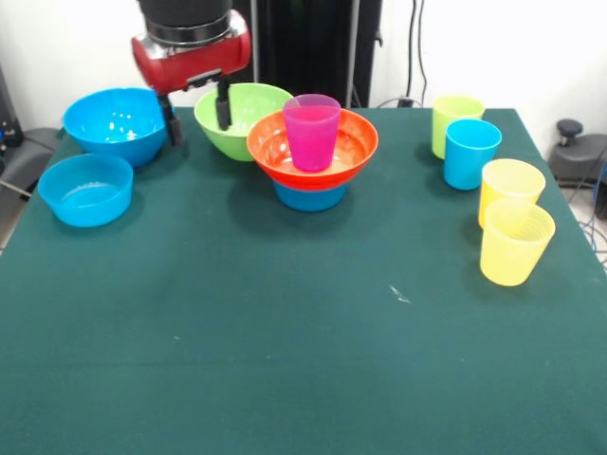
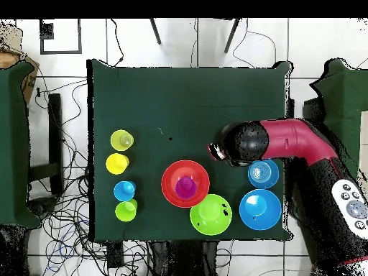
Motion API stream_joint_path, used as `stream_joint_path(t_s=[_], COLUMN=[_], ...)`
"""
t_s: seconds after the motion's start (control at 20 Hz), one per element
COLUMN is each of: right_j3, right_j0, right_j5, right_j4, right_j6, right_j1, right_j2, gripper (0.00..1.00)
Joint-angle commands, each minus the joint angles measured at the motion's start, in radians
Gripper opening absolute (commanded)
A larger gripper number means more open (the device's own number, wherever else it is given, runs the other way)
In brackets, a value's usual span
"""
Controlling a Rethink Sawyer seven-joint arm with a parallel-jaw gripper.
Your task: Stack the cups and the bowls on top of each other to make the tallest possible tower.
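The tower stands at the table's middle back: a small blue bowl [image 1: 311,197], the wide orange bowl [image 1: 353,152] on it, and the purple cup [image 1: 312,133] upright inside the orange bowl. In the overhead view the orange bowl [image 2: 169,183] and the purple cup [image 2: 185,187] also show. My gripper [image 1: 198,112] hangs open and empty to the tower's left, between the large blue bowl [image 1: 114,123] and the lime green bowl [image 1: 248,106]. One finger [image 1: 224,104] stands in front of the green bowl. A smaller blue bowl [image 1: 85,190] sits nearer on the left.
At the right stand a lime green cup [image 1: 453,114], a blue cup [image 1: 470,154] and two yellow cups [image 1: 510,185] [image 1: 515,245], all upright and apart. The red arm [image 2: 287,140] reaches over the table's right side in the overhead view.
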Motion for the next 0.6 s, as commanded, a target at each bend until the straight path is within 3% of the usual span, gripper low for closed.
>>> stream_joint_path(t_s=[0.05,0.6], right_j3=[-0.006,0.001], right_j0=[0.017,0.029], right_j5=[0.086,0.122], right_j4=[-0.110,-0.142], right_j6=[-0.342,-0.377], right_j1=[0.046,0.060], right_j2=[0.038,0.033], gripper=[1.00,1.00])
